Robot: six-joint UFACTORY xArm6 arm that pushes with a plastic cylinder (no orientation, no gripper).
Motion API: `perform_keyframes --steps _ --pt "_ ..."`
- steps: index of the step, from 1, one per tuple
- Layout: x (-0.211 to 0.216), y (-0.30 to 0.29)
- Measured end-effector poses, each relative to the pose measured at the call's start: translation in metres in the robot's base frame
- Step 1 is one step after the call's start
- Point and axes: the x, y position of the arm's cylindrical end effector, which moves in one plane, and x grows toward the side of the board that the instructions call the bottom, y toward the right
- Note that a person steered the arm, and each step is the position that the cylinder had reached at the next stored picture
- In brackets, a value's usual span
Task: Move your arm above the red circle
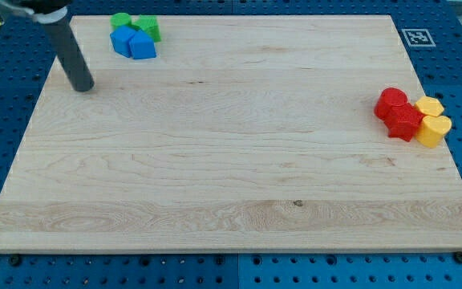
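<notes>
One unreadable square marker point(416, 37), board's corner

Bright, even overhead lighting, sharp focus throughout, soft short shadows under the blocks, no glare on the wooden board point(231, 177), faint edge distortion.

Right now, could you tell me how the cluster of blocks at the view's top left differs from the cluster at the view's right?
The top-left cluster is green and blue; the right cluster is red and yellow. The top-left cluster sits against the board's top edge, while the right cluster sits near the right edge, about mid-height. My tip stands just left of and below the top-left cluster, far from the right cluster. Both hold small blocks packed touching on the wooden board.
</notes>
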Motion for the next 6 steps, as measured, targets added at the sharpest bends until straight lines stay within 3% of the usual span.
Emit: perform_keyframes --steps 1,5,6 --pt "0.019 0.078" --pt "-0.015 0.511" --pt "0.0 0.568"
